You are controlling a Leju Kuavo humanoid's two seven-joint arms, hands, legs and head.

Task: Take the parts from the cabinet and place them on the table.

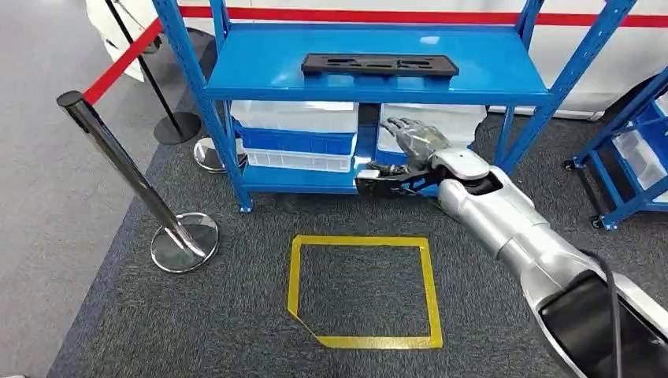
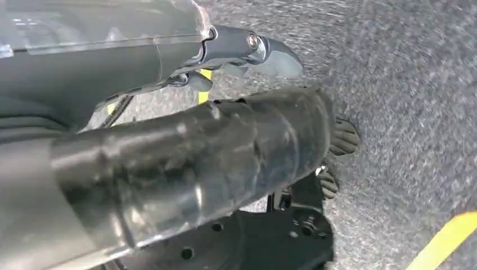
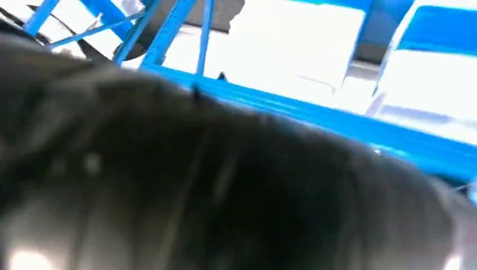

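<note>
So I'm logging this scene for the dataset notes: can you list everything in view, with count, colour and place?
Shelving rack: one, blue, straight ahead on the carpet.
Flat part: one, black, on the rack's upper shelf.
Storage bins: at least two, white and blue, on the lower shelf.
Second rack: one, blue, at the right edge.
Tape square: one, yellow, on the dark grey carpet in front of the rack.
Stanchion posts: at least two, one chrome and one black, at the left, with round bases.
Barrier belt: one, red, running from the chrome post's top.
Right hand: one, silver, raised in front of the lower shelf's bins; a dark piece sits just below it, but whether it is held is unclear.
Left hand: one, grey, hanging above the carpet.
</note>
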